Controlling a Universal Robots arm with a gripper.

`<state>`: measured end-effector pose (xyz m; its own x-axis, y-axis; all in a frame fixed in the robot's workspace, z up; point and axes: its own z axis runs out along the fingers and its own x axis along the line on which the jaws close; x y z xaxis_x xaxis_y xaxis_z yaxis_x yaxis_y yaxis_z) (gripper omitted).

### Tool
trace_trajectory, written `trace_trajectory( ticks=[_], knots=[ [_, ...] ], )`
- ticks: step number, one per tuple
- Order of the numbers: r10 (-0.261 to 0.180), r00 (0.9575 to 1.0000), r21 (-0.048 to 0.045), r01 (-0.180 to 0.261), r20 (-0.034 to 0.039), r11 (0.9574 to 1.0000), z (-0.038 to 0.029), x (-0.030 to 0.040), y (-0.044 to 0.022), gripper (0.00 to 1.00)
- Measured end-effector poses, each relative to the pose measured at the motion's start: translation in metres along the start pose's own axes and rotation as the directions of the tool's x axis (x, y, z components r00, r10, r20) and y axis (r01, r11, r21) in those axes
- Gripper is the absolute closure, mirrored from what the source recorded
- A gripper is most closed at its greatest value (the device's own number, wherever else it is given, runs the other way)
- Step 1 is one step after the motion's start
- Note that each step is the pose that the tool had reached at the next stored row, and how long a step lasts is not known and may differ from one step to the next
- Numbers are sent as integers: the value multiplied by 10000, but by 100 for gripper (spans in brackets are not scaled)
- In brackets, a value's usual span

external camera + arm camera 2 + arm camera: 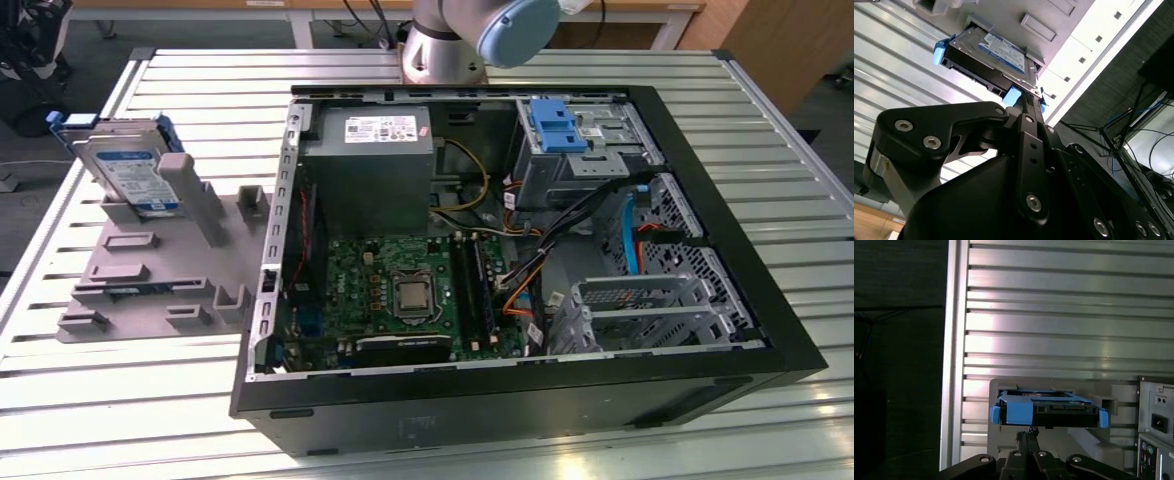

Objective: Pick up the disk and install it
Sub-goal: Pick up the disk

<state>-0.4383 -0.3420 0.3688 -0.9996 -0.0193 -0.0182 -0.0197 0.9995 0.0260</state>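
Nothing is done yet, as I judge it: the disk (127, 165) stands on edge in its grey holder (134, 245) on the desk (200, 70), beside the open computer case (787, 335). My tool (1029, 434) is closed, empty, aimed at it.

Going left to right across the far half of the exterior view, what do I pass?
Disk standing in the grey holder → grey metal box inside the open computer case → blue bracket.
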Motion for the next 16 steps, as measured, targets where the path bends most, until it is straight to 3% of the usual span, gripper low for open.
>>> trace_trajectory(
  ticks=[9,16],
  knots=[
    [-391,9992,-8,391,-10,9992,0,0,0,89],
    [-884,9961,-17,884,-22,9961,0,0,0,89]
  ],
)
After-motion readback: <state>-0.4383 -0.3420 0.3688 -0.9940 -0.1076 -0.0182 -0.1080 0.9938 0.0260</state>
